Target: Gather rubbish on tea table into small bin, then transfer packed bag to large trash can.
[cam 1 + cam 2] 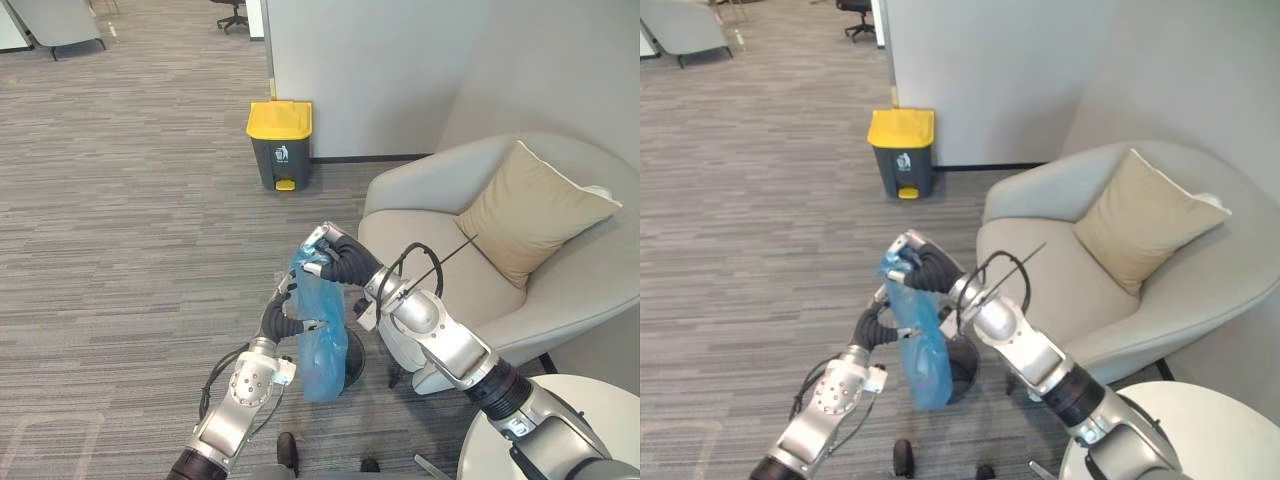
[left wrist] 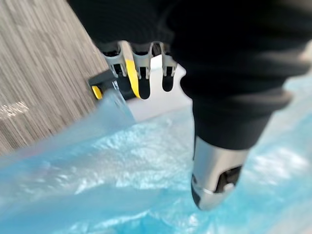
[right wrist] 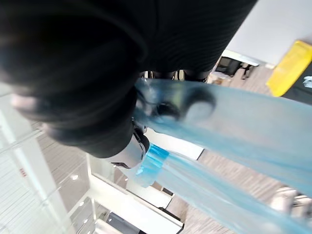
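Clutching top of blue bag (image 1: 322, 345) in curled right hand (image 1: 337, 258), well short of yellow-lidded trash can (image 1: 280, 146). Resting left hand (image 1: 286, 314) against bag's side just below; not gripping.

Dark ribbed covers on my left hand (image 1: 287, 313) and right hand (image 1: 342, 262), silver fingers (image 1: 316, 240) dark-tipped; left arm (image 1: 240, 398) silver-grey, right arm (image 1: 440, 335) too, black collar (image 1: 497, 390) ringing it.

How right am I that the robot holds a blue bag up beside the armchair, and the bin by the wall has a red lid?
Not quite: the lid of the trash can is yellow, not red, as the left eye view shows. The rest holds: the right hand holds the blue bag up beside the armchair.
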{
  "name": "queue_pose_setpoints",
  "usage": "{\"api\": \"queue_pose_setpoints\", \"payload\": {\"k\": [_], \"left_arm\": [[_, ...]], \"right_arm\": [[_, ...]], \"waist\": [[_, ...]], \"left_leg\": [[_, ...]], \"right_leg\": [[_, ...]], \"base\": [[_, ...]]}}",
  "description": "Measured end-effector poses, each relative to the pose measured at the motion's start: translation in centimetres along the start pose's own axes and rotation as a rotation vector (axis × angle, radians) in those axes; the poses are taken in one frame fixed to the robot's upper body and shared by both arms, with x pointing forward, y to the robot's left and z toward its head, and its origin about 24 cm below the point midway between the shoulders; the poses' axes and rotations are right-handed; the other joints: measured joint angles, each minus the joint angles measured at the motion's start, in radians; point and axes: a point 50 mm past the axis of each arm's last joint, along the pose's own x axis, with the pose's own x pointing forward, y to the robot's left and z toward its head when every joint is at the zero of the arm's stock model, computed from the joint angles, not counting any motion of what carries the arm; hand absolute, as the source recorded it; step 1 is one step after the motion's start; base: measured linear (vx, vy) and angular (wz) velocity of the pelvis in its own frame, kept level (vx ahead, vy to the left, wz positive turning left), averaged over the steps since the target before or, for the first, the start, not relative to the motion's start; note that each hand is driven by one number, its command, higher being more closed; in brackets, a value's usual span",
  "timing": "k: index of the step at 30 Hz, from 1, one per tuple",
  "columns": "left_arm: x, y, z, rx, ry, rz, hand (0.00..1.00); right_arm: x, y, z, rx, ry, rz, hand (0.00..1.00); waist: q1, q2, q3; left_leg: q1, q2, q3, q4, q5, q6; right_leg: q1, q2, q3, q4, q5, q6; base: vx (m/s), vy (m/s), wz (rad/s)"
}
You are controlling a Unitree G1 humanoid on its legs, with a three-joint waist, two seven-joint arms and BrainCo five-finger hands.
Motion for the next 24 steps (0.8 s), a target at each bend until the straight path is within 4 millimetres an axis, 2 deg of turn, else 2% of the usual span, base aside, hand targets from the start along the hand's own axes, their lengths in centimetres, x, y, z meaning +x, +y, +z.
{"api": "queue_pose_setpoints", "payload": {"k": [7,11,15,24], "left_arm": [[0.2,-1.2,0.1,-0.048,0.012,0.006,0.00],[0.2,-1.7,-1.9,-0.022,0.104,-0.002,0.00],[0.0,-1.8,-2.9,0.009,0.152,0.012,0.00],[-0.2,-2.0,-4.0,0.040,0.206,0.048,0.00]], "right_arm": [[0.9,0.8,0.7,0.049,-0.043,-0.013,1.00],[1.0,0.8,0.9,0.065,-0.051,-0.012,1.00],[1.5,0.8,1.4,0.076,-0.074,-0.011,1.00],[2.3,1.8,2.1,0.160,-0.114,-0.002,1.00]], "waist": [[0.000,-0.002,-0.015],[0.001,-0.003,-0.019],[0.000,-0.003,-0.019],[0.000,-0.021,-0.030]], "left_leg": [[0.000,0.007,0.020,0.000,0.001,0.002],[0.001,0.013,0.030,0.000,0.000,0.000],[0.001,0.017,0.034,0.000,-0.003,-0.004],[0.000,0.027,0.034,0.000,-0.007,-0.010]], "right_leg": [[-0.006,0.000,0.021,-0.009,0.015,0.001],[-0.005,0.004,0.033,-0.019,0.025,0.000],[-0.006,0.008,0.038,-0.023,0.030,-0.002],[-0.002,0.017,0.038,-0.033,0.034,-0.006]], "base": [[0.03,-0.001,-0.09],[0.03,-0.009,-0.07],[0.02,-0.007,-0.05],[0.03,-0.010,0.00]]}}
